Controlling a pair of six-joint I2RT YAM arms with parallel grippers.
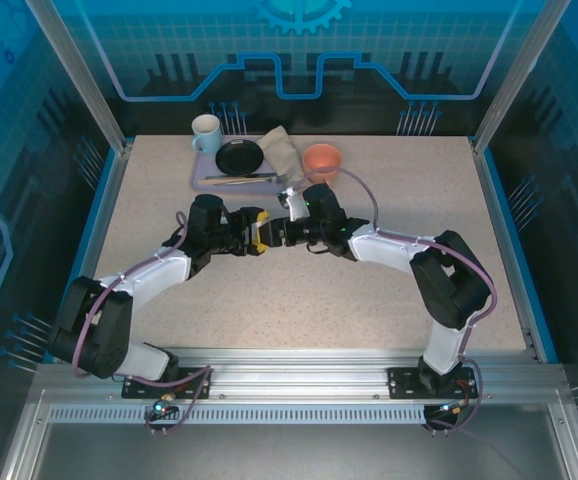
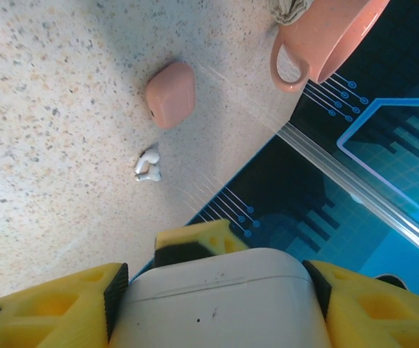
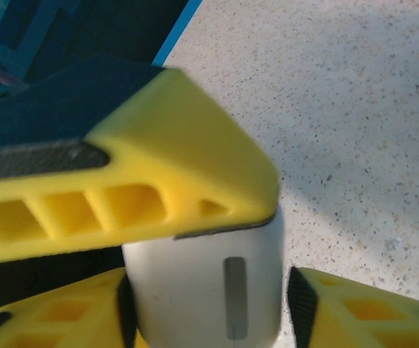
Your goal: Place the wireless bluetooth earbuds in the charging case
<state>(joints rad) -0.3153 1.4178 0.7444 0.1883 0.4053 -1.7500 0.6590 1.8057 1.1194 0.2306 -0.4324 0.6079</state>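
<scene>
A white charging case (image 2: 217, 304) hangs above the table where my two grippers meet at the centre. My left gripper (image 2: 217, 284) is shut on it, both black pads pressed against its sides. My right gripper (image 3: 211, 299) stands open around the same case (image 3: 202, 290), with a gap showing at its right pad. One left finger (image 3: 122, 181) crosses above the case. In the top view the left gripper (image 1: 252, 233) and right gripper (image 1: 275, 232) face each other tip to tip. Two white earbuds (image 2: 148, 165) lie on the table beside a closed salmon-pink case (image 2: 171, 93).
At the back of the table a purple tray (image 1: 201, 172) holds a light blue mug (image 1: 206, 132) and a black dish (image 1: 238, 157). A beige cloth (image 1: 281, 148) and a salmon cup (image 1: 321, 160) sit beside it. That cup (image 2: 325, 36) is near the pink case.
</scene>
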